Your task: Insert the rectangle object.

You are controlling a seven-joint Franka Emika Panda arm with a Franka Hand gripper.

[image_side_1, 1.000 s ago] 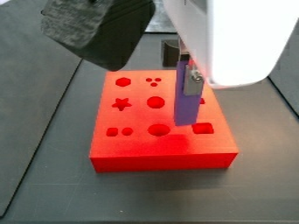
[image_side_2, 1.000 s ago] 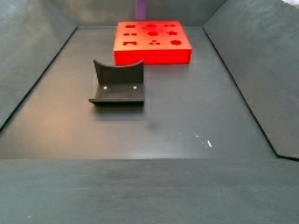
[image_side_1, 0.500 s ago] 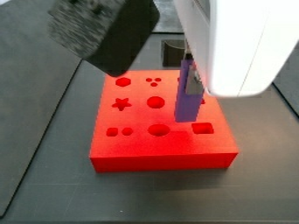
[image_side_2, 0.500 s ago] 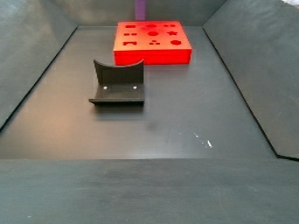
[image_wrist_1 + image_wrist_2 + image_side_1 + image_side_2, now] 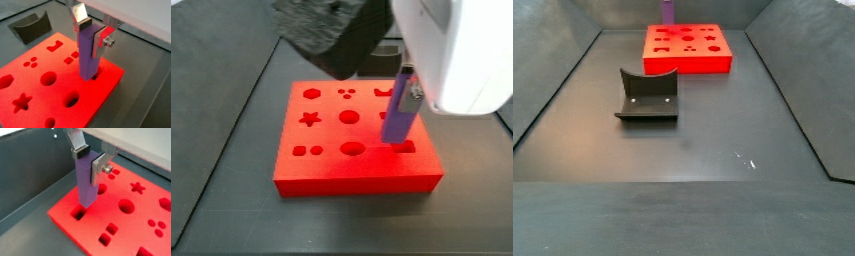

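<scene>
Two silver fingers of the gripper (image 5: 92, 31) are clamped on the upper part of the rectangle object (image 5: 88, 55), a slim purple-blue bar held upright; the same grip shows in both wrist views, with a dark pad (image 5: 79, 151) pressed to one face and the other finger plate (image 5: 100, 164) flat against the opposite face. The gripper sits over the red board (image 5: 356, 150), above its near right corner as a side view shows it.

The bar's lower end hovers above the board, beside the rectangular slot (image 5: 79, 213) near that corner. In a wrist view the tip seems to be just off the slot's mouth, not yet entering, though how high it hovers cannot be told. In a side view the bar (image 5: 400, 112) leans slightly, its foot near the slot (image 5: 404, 146).

Other cut-outs, round, star-shaped and square, are spread across the board and are empty. The dark grey curved holder (image 5: 647, 95) stands well apart on the floor, nearer the camera in a side view, where only the bar's lower part shows above the board's far edge.

The step in hand looks like lining up for the insertion. Next would call for squaring the bar to vertical, pressing straight down until it seats, then releasing.
</scene>
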